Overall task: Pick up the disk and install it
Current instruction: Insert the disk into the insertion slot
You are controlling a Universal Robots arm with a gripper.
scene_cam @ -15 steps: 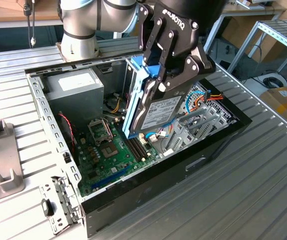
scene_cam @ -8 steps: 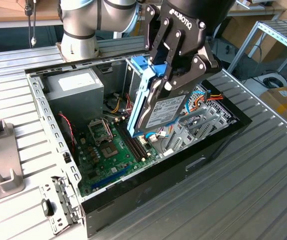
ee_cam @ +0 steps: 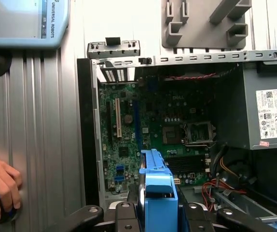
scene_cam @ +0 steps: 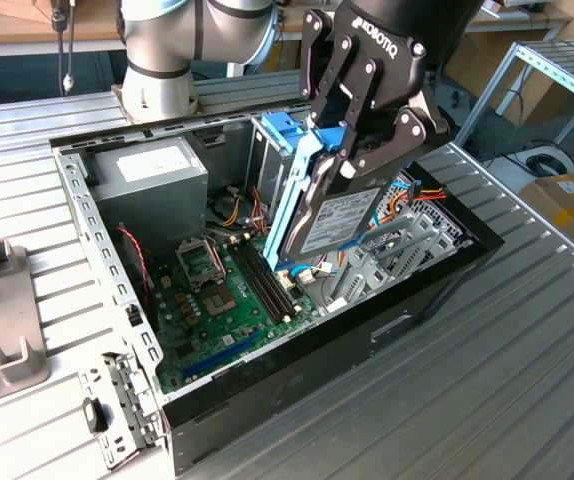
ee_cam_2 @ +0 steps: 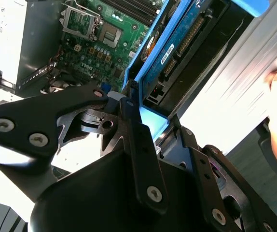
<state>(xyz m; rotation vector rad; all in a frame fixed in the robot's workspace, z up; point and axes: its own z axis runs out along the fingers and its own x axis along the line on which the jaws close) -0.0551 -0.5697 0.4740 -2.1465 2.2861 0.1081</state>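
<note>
The gripper [scene_cam: 352,150] clamps the disk [scene_cam: 332,220] by its blue bracket; keeping it square to the drive cage [scene_cam: 272,150] looks essential.

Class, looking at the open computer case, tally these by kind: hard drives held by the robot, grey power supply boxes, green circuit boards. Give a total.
Hard drive held in the gripper: 1
Power supply box: 1
Circuit board: 1
Total: 3

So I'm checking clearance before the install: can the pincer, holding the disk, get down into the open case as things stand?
Probably yes. The pincer is shut on the disk, tilted above the open case. The case top is off. The orange cables beside the disk could snag.
</note>
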